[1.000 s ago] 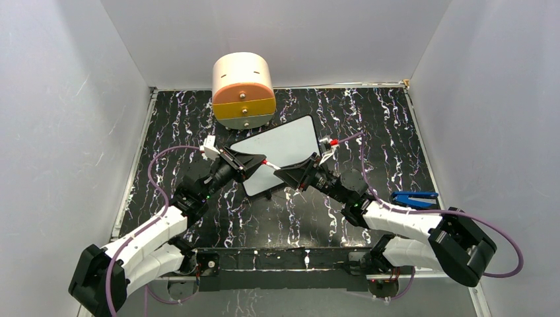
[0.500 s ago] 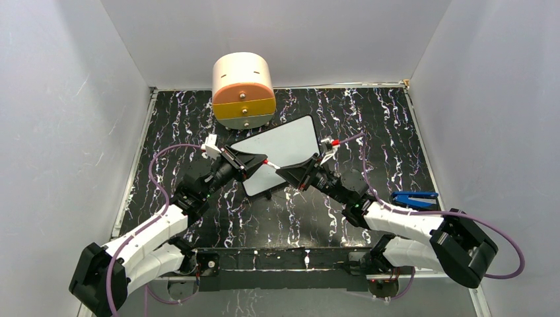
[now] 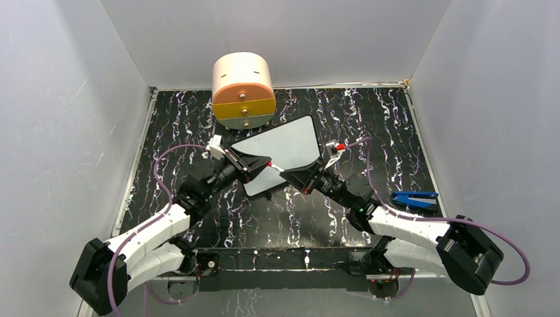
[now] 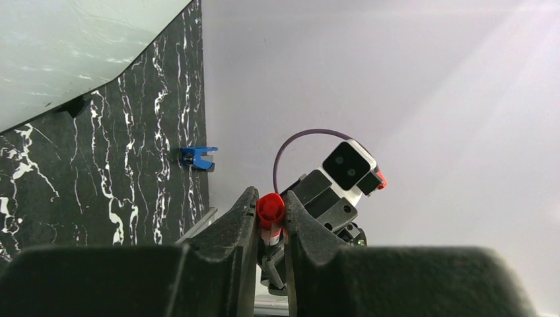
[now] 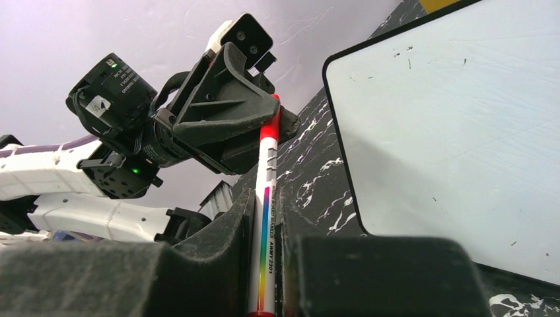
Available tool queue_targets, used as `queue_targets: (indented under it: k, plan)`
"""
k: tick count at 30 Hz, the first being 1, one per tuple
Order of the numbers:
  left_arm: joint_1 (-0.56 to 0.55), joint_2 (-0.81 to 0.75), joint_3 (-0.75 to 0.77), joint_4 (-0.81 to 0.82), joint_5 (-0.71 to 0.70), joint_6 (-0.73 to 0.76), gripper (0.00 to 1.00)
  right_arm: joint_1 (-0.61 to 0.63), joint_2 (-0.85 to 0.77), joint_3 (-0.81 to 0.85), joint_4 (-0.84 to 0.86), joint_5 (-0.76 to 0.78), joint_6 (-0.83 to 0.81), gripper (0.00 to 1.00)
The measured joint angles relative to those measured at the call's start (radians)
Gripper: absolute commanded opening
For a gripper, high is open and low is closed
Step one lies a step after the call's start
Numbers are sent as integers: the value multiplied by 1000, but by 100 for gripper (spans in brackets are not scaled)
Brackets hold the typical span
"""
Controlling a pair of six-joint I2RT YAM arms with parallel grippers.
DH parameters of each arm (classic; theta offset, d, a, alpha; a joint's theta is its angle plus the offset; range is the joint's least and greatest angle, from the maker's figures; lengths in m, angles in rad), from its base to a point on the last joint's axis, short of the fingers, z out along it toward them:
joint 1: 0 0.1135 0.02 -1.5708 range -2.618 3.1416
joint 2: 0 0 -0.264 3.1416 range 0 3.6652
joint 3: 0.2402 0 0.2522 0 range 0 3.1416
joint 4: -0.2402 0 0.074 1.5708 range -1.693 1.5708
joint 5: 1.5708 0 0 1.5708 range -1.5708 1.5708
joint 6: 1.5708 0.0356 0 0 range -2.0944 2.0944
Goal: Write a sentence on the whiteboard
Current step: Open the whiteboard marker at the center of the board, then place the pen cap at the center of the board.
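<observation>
Arms: the left arm (image 3: 142, 231) and the right arm (image 3: 409, 228) are showing white shells between black joints.
Cables: a purple cable (image 4: 310, 131) is trailing off each arm.
Grippers: the left gripper (image 3: 267, 163) and the right gripper (image 3: 288, 174) are wearing matte black wedge-shaped fingers.
Camera: the right wrist camera (image 4: 350, 165) is showing a white body and a black face.
Light: a green light (image 5: 135, 170) is glowing on the left arm's black housing.

Overhead cam; close wrist cams prob. share whiteboard (image 3: 290, 142).
</observation>
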Motion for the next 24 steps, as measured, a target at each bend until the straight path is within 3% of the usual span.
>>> queue_targets:
  k: [9, 12, 18, 24]
  plan:
    - [-32, 6, -39, 71, -2, -18, 0, 4, -66, -58, 9, 6, -38, 0]
    - [-8, -6, -46, 95, -123, -18, 0, -2, -105, -82, 4, 11, -51, 0]
    - [11, -14, -47, 132, -232, 5, 0, 2, -165, -87, 3, 7, -72, 0]
    - [44, -26, 68, -48, -254, 132, 0, 3, -219, -87, -67, 31, -113, 0]
